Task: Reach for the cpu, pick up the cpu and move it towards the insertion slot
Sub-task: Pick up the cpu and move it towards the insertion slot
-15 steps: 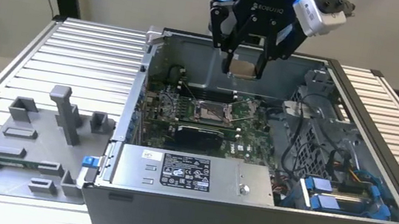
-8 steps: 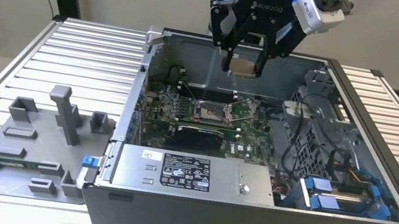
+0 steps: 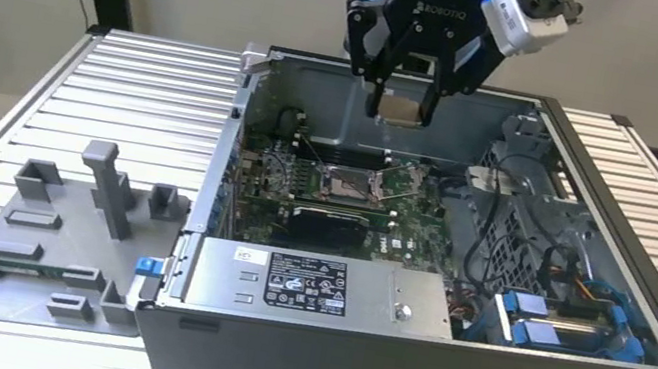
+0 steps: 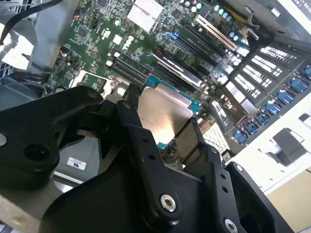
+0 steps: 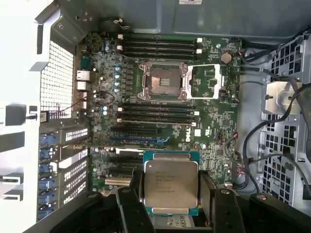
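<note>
Black two-fingered claw (image 3: 404, 84) clenched on the small flat square cpu with silvery top and teal edge (image 3: 398, 107), held in the air above the open grey metal computer case (image 3: 433, 365), over its far wall in the exterior view. In both wrist views the cpu (image 5: 171, 188) sits pinched between the black fingers (image 5: 130, 204); faint print lines on its lid, too small to make out.

Insertion slot, a square socket with shiny metal frame and dark centre (image 3: 345, 183), lies on the green circuit board (image 5: 214, 126) below, well apart from the cpu; its hinged frame is open beside it (image 5: 206, 83).

White label with print on the grey power supply box (image 3: 304, 284).

Case stands on a ribbed silver metal table (image 3: 141, 101); grey plastic fixture blocks (image 3: 62, 239) at the exterior view's left. Beige wall behind.
</note>
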`<state>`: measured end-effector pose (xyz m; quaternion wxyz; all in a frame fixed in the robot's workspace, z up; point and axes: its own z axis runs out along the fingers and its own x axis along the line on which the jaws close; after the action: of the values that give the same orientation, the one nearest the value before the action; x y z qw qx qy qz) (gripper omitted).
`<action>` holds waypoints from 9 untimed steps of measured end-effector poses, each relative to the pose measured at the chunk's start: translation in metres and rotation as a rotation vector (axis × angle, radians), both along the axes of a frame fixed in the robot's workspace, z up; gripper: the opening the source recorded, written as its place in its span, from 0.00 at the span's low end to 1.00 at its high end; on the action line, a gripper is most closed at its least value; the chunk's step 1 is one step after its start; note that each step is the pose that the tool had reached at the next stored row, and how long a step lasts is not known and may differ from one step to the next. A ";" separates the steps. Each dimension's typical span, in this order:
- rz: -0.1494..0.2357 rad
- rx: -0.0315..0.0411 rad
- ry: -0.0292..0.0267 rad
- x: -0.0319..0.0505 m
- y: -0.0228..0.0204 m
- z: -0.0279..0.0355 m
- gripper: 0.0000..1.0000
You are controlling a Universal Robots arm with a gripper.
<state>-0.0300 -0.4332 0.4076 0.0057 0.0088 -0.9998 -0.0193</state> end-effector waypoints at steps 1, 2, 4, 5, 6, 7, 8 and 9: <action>0.000 0.0000 0.0000 0.0000 0.0005 0.0000 0.00; 0.000 0.0000 0.0000 0.0000 0.0012 0.0000 0.00; 0.000 0.0000 0.0000 0.0000 0.0026 0.0000 0.00; 0.000 0.0000 0.0000 0.0000 0.0034 0.0000 0.00; 0.000 0.0000 0.0000 0.0000 0.0043 -0.0001 0.00; 0.000 0.0001 0.0000 0.0000 0.0056 -0.0001 0.00; 0.000 -0.0001 0.0000 0.0000 0.0067 -0.0001 0.00; 0.000 0.0000 0.0000 0.0000 0.0078 -0.0001 0.00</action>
<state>-0.0300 -0.4254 0.4075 0.0057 0.0088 -0.9998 -0.0193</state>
